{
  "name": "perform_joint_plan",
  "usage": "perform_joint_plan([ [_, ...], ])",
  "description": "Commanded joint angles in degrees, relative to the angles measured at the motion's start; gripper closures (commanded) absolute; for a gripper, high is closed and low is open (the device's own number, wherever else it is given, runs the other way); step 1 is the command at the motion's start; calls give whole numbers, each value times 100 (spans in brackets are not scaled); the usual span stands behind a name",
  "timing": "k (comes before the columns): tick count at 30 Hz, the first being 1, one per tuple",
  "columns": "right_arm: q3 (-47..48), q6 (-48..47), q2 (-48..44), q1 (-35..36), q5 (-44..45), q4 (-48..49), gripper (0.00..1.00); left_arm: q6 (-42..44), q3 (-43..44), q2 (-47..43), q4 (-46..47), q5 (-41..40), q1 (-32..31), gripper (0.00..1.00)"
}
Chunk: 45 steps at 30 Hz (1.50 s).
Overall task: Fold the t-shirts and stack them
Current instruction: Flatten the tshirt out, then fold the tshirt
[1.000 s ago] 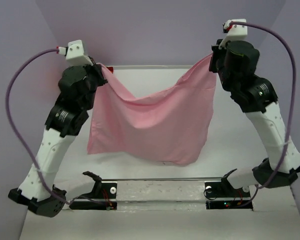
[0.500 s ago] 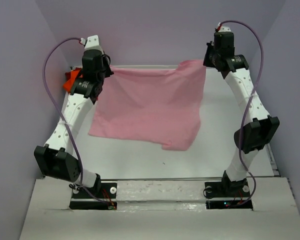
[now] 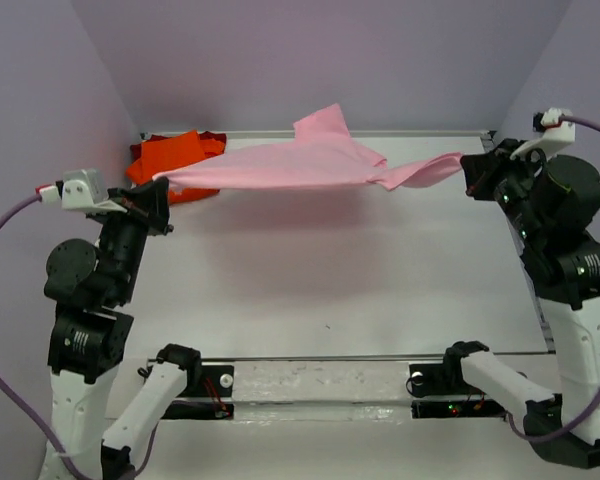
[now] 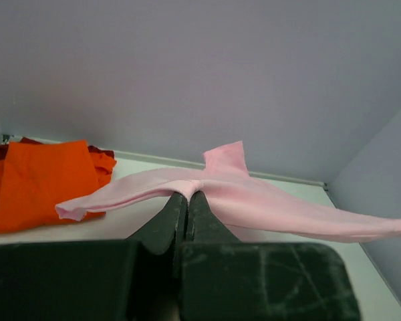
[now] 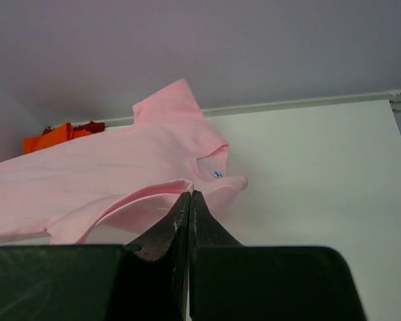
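The light pink t-shirt (image 3: pixel 300 165) hangs stretched in a flat band above the far half of the table, one sleeve sticking up at the back. My left gripper (image 3: pixel 162 192) is shut on its left end, and the left wrist view shows the cloth (image 4: pixel 254 200) pinched at my fingertips (image 4: pixel 186 194). My right gripper (image 3: pixel 470 170) is shut on the right end; the cloth (image 5: pixel 120 167) is clamped at its tips (image 5: pixel 190 194). The bright orange t-shirt (image 3: pixel 165 155) lies folded in the far left corner. The dark red one (image 5: pixel 90 126) peeks out from beneath it.
The white table (image 3: pixel 330 270) is closed in by lavender walls on the left, back and right. A metal rail (image 3: pixel 320 385) holding both arm bases runs along the near edge. Purple cables loop off each wrist.
Both arms have pulled back from the far side and spread apart. The pink t-shirt went from hanging, then spread out, to drawn taut and nearly level between the grippers.
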Motion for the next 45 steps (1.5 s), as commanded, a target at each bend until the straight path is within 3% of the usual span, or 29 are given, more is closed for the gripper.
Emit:
perform_joint_plan([
  [1, -503, 145, -960, 54, -430, -443, 100, -323, -565, -704, -506, 367, -13, 100],
  [4, -249, 84, -1384, 54, 79, -646, 100, -324, -347, -927, -894, 411, -48, 100],
  [6, 627, 22, -1141, 54, 212, -1048, 100, -332, 100, -753, -991, 315, -153, 100],
  [13, 3291, 57, 493, 54, 308, -1376, 100, -394, 2130, 758, -1000, 622, -285, 100],
  [19, 5340, 57, 2427, 54, 519, -1472, 100, -121, 3784, 2367, -1097, -510, -725, 100],
  [22, 5429, -57, 3268, 54, 720, -1323, 100, 19, 3777, 2911, -791, -941, -682, 100],
  [25, 5185, -171, 3851, 54, 915, -1043, 100, 55, 3032, 3273, -150, -751, -165, 100],
  [29, 3325, -120, 4308, -7, 1021, 265, 100, -191, 1829, 3817, 642, -424, 320, 100],
  [33, 3031, -92, 5248, -69, 1099, 662, 100, -165, 1325, 4896, 1362, -371, 531, 100],
  [39, 3293, -163, 6802, -183, 1083, 962, 100, 28, 1824, 6881, 1812, -213, 795, 100],
  [45, 3610, -268, 7526, -183, 986, 1217, 100, 90, 2869, 8255, 1575, 68, 804, 100],
])
